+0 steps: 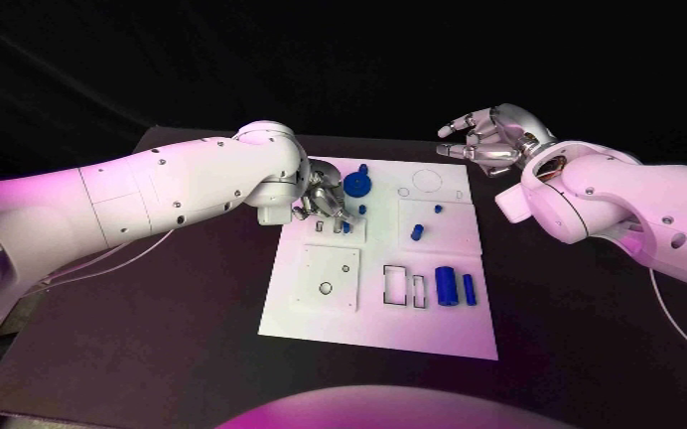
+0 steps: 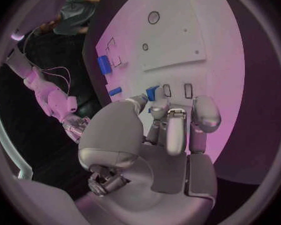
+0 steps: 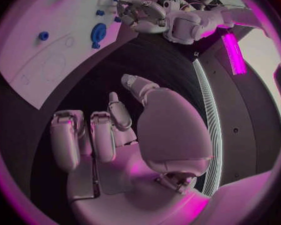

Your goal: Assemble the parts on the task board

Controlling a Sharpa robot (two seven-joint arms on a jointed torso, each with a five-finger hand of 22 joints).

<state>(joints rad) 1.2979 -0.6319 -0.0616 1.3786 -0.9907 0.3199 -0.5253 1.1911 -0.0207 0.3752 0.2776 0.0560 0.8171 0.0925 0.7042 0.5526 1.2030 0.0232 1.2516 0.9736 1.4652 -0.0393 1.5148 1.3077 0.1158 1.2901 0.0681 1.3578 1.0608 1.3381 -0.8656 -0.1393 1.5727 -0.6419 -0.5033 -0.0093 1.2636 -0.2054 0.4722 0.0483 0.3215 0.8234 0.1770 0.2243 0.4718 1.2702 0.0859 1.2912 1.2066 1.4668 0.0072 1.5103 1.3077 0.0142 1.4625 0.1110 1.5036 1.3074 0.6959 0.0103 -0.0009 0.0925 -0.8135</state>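
The white task board lies in the middle of the table. My left hand hangs over its far left part. Thumb and fingers hover over a small blue part beside two narrow slots; the same part peeks out under the fingers. A blue disc stands just beyond that hand, and the right wrist view shows the disc too. Two blue cylinders lie on the board's near right. My right hand is raised past the board's far right corner, fingers apart and loosely curled, holding nothing.
Small blue pieces stand near the board's middle, another further back. A raised white plate with holes sits on the near left of the board, rectangular outlines beside it. Black table surrounds the board.
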